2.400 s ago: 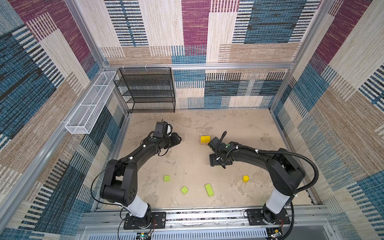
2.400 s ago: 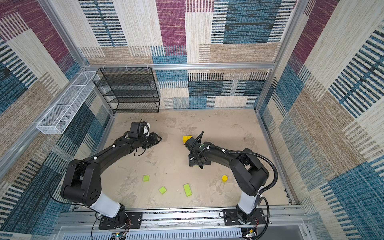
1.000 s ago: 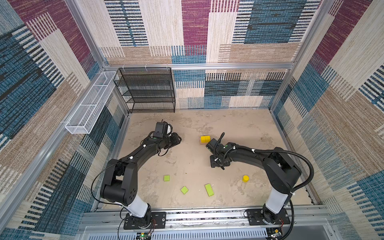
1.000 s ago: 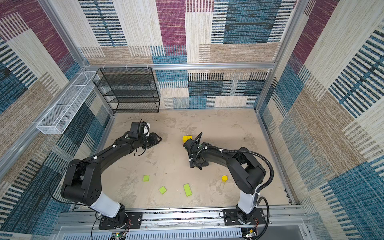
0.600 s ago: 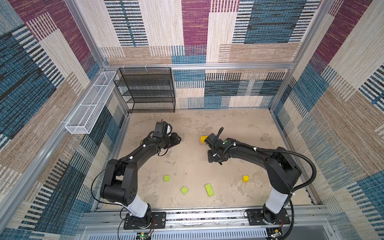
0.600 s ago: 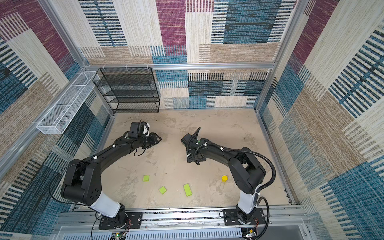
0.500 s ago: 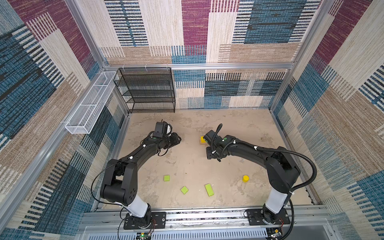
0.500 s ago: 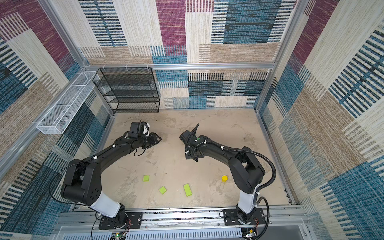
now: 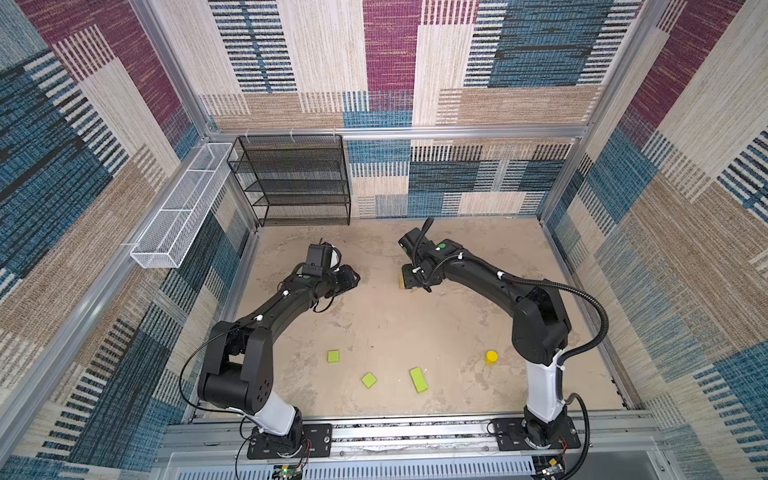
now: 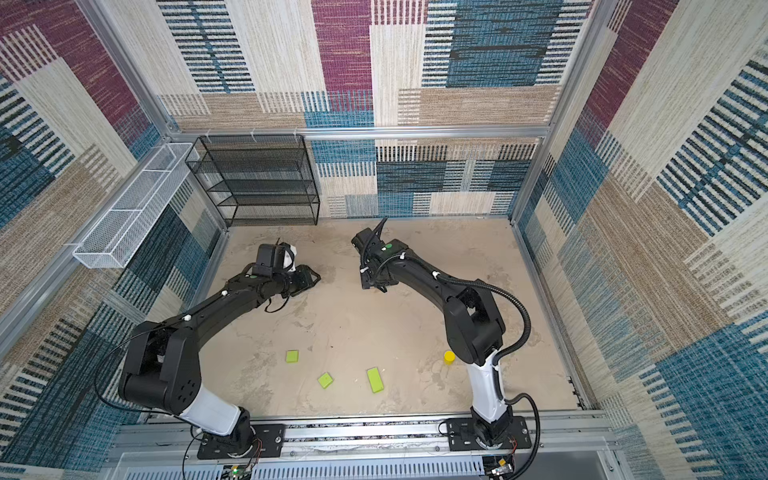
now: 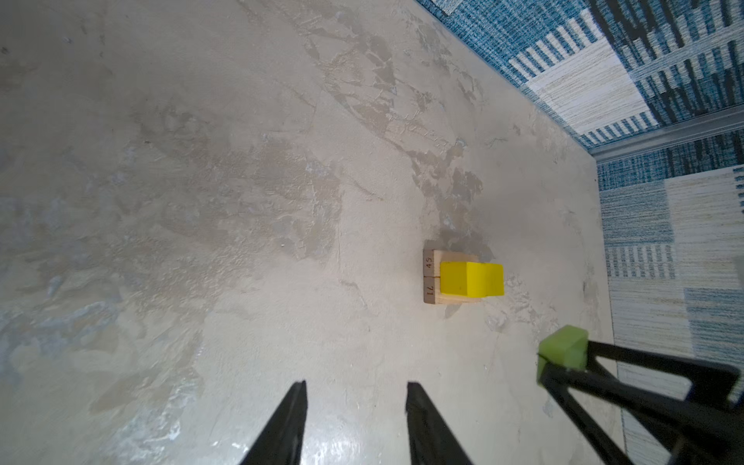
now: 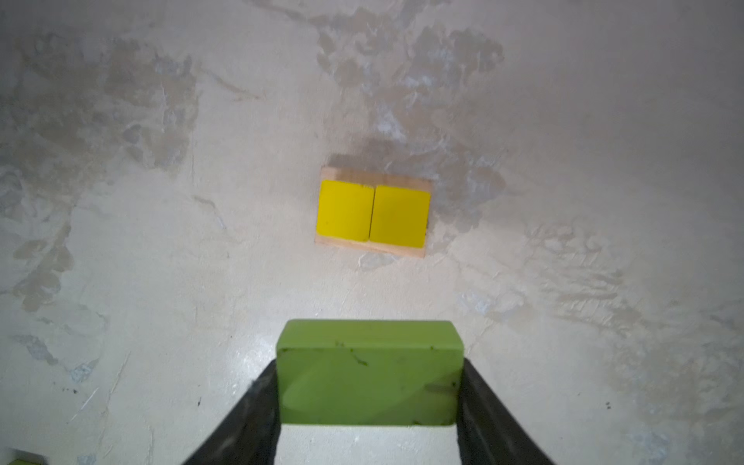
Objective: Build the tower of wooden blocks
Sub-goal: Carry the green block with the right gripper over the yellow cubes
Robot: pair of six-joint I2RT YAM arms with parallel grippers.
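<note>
Toward the back of the counter [image 9: 415, 324], we see the right fingers [image 12: 249, 422] pinching a green block [image 12: 368, 362] by its two ends, held in the air near the stack without touching it. That stack is two tan bars [image 11: 430, 275] lying side by side, with two yellow cubes [image 12: 372, 213] touching each other on top. Our left fingers [image 11: 282, 435] are spread with nothing between them, pointing toward the stack from well apart. Nearer the front edge we find three green pieces [image 9: 369, 380] lying flat and loose, and a yellow cylinder [image 9: 491, 356] standing upright close to the right arm.
</note>
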